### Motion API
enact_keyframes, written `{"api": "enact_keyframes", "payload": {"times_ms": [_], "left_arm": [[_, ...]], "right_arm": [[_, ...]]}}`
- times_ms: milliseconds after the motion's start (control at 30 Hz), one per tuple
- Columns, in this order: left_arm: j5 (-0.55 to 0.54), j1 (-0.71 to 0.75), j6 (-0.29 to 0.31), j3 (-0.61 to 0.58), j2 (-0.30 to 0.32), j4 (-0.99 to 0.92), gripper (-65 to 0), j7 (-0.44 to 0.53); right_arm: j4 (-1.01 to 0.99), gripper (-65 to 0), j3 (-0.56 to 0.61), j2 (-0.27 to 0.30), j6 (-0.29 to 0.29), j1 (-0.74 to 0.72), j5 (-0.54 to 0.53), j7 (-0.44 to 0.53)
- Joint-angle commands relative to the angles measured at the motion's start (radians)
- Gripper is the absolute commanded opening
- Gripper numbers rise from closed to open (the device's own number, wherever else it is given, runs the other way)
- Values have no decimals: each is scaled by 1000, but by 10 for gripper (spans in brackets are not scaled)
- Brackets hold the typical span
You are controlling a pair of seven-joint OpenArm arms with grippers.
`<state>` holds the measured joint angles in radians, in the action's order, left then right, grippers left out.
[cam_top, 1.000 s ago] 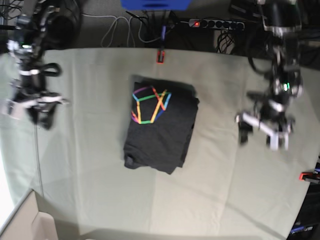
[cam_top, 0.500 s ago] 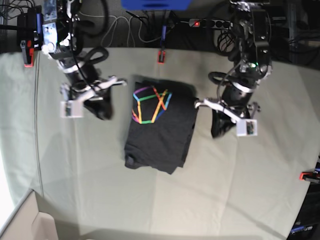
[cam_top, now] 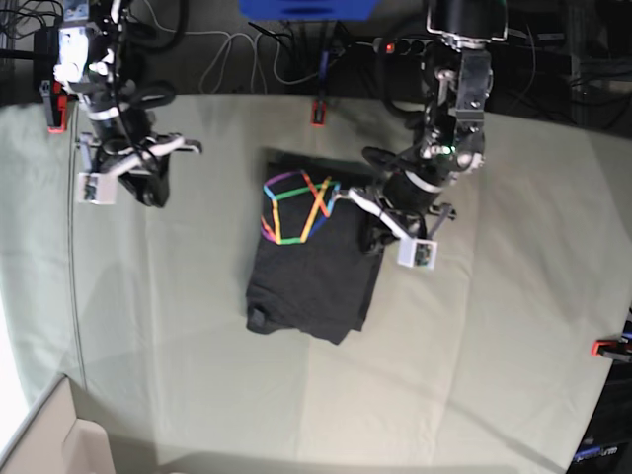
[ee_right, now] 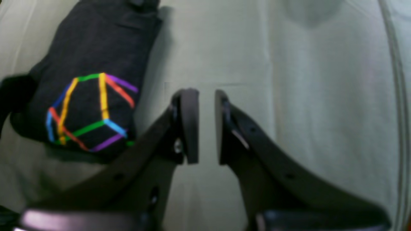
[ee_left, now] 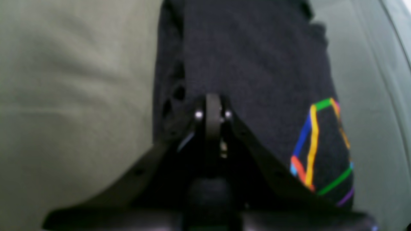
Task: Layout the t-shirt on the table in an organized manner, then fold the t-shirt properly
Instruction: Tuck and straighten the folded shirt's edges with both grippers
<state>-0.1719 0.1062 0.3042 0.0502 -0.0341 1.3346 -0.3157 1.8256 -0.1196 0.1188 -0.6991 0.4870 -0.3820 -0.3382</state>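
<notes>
Shirt-side first, from its left in the base view: the right gripper hangs over bare table, well apart from the t-shirt. 1 second ago that arm was out by the table's left side, and half a second ago it was just beside the shirt's left edge, so it has since pulled away again. In its wrist view the 2 jaws stand a narrow slot apart, with only pale cloth showing between them, so this tool is released and holding nothing.

The t-shirt lies as a compact dark rectangle of stacked layers near the table's middle, with its rainbow print facing up toward the far end. It has not shifted across the 3 base pictures.

On the shirt's right, the left gripper has swung in from well out on that side and now sits over the shirt's right edge, level with the print. Its wrist view shows the jaws pressed together, clenched, with black fabric right under the tips. Whether any layer is pinched between them I cannot tell, as the picture is soft there.

Since the shirt is bundled rather than spread, my reading is that laying it out is still undone. The left tool's closing looks like a first attempt at the edge, with the right tool not yet committed.
</notes>
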Motion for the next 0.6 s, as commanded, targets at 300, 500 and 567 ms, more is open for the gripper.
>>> {"api": "enact_keyframes", "payload": {"times_ms": [300,500,567], "left_arm": [[-4,65,10,-2,-2,13,-650,22],[-12,77,10,115,-3,12,-650,22],[-12,77,10,132,-3,12,-650,22]], "right_arm": [[16,-573,-39,6,1,16,-10,26],[20,-573,-33,5,1,17,-10,26],[20,-573,-33,5,1,17,-10,26]]}}
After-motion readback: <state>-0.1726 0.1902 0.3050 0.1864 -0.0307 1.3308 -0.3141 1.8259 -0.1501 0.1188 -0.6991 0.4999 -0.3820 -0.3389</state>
